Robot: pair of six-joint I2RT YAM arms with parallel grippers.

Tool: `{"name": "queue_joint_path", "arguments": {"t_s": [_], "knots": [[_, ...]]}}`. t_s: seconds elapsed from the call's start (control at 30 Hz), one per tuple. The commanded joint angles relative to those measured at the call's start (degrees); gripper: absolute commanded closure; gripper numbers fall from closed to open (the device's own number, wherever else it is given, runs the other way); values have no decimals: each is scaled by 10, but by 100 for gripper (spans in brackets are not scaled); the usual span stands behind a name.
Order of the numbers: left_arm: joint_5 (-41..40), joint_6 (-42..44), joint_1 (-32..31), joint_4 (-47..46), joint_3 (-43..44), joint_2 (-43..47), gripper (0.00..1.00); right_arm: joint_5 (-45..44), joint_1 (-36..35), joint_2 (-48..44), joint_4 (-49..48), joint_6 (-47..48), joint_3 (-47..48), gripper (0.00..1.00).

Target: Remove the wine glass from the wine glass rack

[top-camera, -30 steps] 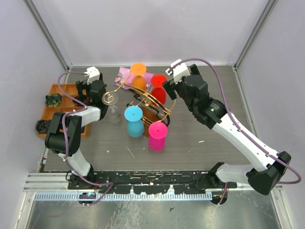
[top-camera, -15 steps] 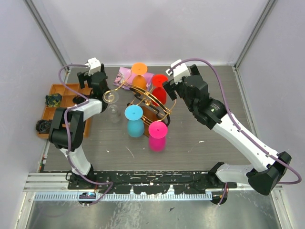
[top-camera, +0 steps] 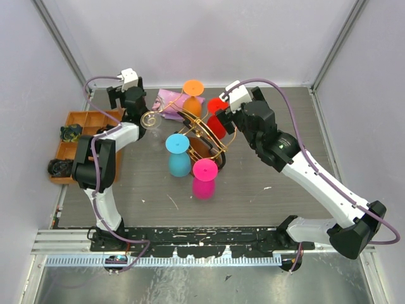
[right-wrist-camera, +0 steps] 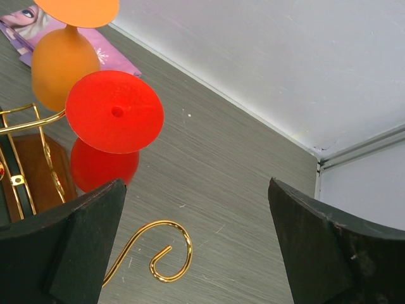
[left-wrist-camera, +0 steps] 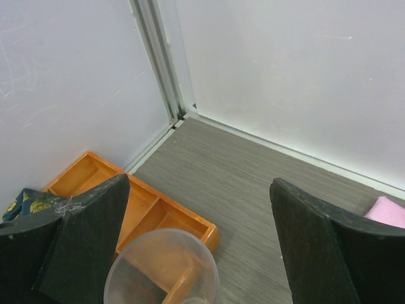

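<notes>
A grey wood-grain table (top-camera: 266,171) sits inside white walls (top-camera: 209,38). One gold rack (top-camera: 202,130) holds four coloured glasses: orange glass (top-camera: 193,88), red glass (top-camera: 217,106), blue glass (top-camera: 178,144), pink glass (top-camera: 205,170). A fifth, the clear glass (top-camera: 150,120), is at the rack's left scroll. Only the left wrist view shows it low between the left gripper's (left-wrist-camera: 197,183) wide-spread fingers. The right gripper (right-wrist-camera: 196,183) is also spread, near the red glass.

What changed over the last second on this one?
The left gripper swung toward the far wall, and the clear wine glass went with it, now sitting between its open fingers. The wine glass rack and its coloured glasses shifted slightly. The right gripper stayed put, open.
</notes>
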State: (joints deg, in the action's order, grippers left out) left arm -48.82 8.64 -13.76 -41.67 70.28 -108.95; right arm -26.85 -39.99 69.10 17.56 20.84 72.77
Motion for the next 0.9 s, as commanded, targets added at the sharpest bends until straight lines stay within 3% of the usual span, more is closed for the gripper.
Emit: {"name": "queue_joint_path", "arguments": {"t_s": [0.0, 0.6, 0.77, 0.87], "knots": [[-2, -7, -5, 0, 31, -9, 1, -5, 0, -11, -35, 4, 2, 0], [-37, -2, -5, -28, -35, 28, 1, 5, 0, -11, -38, 1, -1, 0], [-37, 2, -4, -37, -51, 32, 1, 60, 0, 6, -19, -13, 25, 0], [-37, 4, -4, -37, -52, 32, 1, 148, -1, 26, 10, -22, 61, 0]]}}
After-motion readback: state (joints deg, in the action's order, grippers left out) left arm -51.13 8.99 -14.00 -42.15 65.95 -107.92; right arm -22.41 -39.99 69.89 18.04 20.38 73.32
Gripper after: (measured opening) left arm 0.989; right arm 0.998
